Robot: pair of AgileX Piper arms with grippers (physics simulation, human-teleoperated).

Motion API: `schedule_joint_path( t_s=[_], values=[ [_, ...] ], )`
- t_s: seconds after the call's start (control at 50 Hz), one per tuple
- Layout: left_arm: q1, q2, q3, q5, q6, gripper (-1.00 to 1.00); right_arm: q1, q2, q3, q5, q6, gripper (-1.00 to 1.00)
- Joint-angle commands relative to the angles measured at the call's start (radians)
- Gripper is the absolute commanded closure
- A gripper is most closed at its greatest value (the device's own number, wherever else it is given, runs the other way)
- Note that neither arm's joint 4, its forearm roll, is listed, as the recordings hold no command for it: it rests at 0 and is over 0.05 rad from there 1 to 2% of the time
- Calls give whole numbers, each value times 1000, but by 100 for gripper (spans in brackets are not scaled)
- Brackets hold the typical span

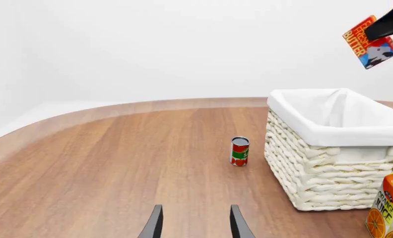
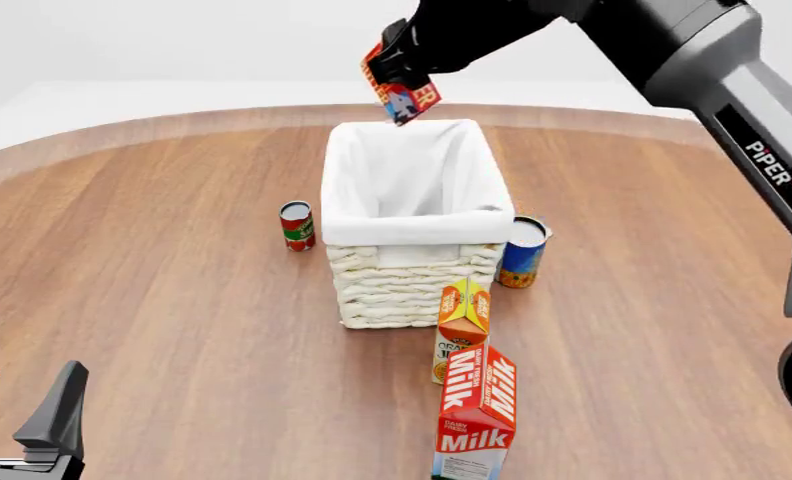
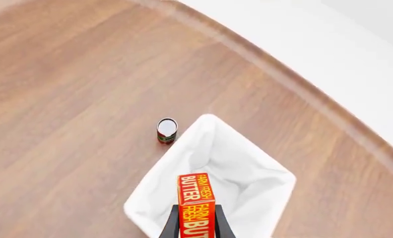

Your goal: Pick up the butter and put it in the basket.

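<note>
The butter (image 2: 403, 97), a small flat red and orange box, hangs in my right gripper (image 2: 393, 78), which is shut on it above the far end of the basket (image 2: 410, 290). In the right wrist view the butter (image 3: 194, 203) sits between the fingers, over the white-lined basket (image 3: 269, 188). In the left wrist view the butter (image 1: 370, 43) is high above the basket (image 1: 329, 168). My left gripper (image 2: 16, 420) is open and empty at the near left of the table; it also shows in the left wrist view (image 1: 195, 223).
A small red can (image 2: 297, 226) stands left of the basket. A blue and orange can (image 2: 522, 252) stands right of it. An orange juice carton (image 2: 460, 316) and a red milk carton (image 2: 478, 412) stand in front of the basket.
</note>
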Motion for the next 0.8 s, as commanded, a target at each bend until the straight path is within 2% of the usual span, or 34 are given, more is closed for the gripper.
schedule_joint_path(
  t_s=[0.02,0.54,0.8],
  values=[
    [0,0,0,0,0,-100,-1,27,-8,-24,20,100],
    [0,0,0,0,0,-100,-51,108,-32,-43,5,100],
    [0,0,0,0,0,-100,-67,158,-104,-23,-4,100]
  ],
)
